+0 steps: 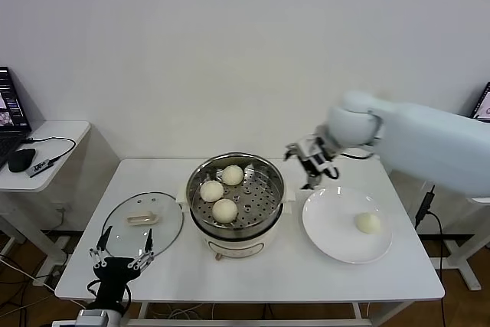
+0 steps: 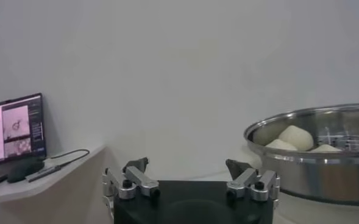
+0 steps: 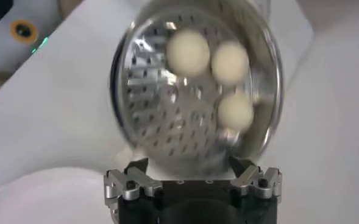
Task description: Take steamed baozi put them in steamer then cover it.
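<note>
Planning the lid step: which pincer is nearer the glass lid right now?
Left. The left pincer hangs open at the table's front edge just below the glass lid. The right pincer is open beyond the steamer, by the plate.

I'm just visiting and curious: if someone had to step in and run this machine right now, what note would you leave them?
Right gripper: open, empty, in the air between the steamer and the white plate.
Left gripper: open, empty, parked at the table's near edge by the cover.
Done: three baozi sit on the steamer's perforated tray.
Left: one baozi is on the plate; it goes into the steamer. Then the cover, lying flat on the table to the steamer's left, goes on top.
</note>
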Controlling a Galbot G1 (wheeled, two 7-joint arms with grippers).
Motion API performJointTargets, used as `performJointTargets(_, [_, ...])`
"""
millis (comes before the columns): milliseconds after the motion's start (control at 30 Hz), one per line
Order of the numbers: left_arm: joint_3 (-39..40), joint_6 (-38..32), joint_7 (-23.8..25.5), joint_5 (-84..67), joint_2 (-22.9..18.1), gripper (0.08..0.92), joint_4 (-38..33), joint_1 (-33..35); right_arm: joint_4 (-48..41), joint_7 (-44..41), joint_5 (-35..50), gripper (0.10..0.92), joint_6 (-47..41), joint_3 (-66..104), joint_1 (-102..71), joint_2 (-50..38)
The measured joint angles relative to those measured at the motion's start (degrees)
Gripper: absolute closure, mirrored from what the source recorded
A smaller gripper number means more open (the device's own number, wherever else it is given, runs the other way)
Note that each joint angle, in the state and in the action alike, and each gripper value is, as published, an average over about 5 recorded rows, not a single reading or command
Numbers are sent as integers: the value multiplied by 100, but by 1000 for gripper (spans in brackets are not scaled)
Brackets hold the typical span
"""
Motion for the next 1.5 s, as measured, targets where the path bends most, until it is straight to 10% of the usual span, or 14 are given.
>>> performJointTargets(600, [48,4,2,82,-13,177,60,87,-525,-10,-903,203,-400,1480,-2200,-1225])
performJointTargets(1500, [-25,17,1,99,-23,177,155,102,-2493,-41,-1881,307,-5,3002,-3957,-285])
